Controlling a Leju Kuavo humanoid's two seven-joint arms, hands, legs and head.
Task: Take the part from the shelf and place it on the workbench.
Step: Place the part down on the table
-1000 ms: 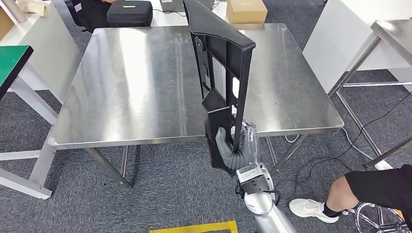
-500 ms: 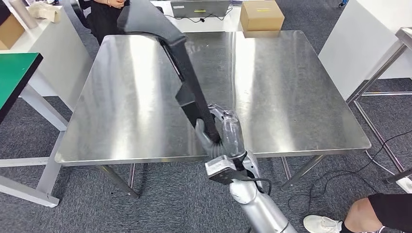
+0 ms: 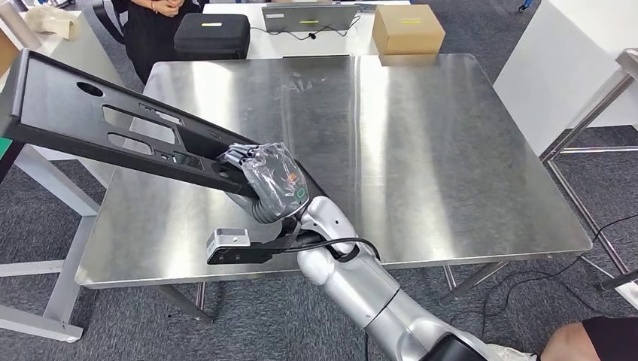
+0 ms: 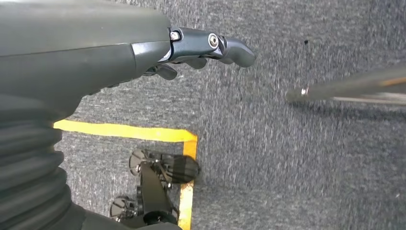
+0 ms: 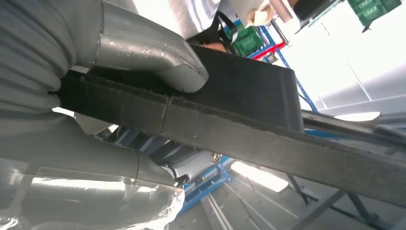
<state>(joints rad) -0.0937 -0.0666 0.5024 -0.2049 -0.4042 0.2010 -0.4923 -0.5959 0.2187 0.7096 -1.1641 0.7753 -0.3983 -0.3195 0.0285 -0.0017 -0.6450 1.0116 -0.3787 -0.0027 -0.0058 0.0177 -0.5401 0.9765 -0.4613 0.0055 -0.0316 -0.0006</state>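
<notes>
The workbench (image 3: 421, 150) is topped in brushed sheet metal, smooth and reflective with streaked glare, while the floor (image 4: 306, 158) is covered in rough grey carpet marked with matt yellow tape (image 4: 143, 132). The part (image 3: 98, 128) is moulded in black plastic with a matt, faintly grained surface. The right hand (image 3: 271, 177) is wrapped in glossy clear film, its arm (image 3: 361, 286) is finished in smooth silver metal, and a box (image 3: 406, 28) of plain matt cardboard is seen behind the bench.
</notes>
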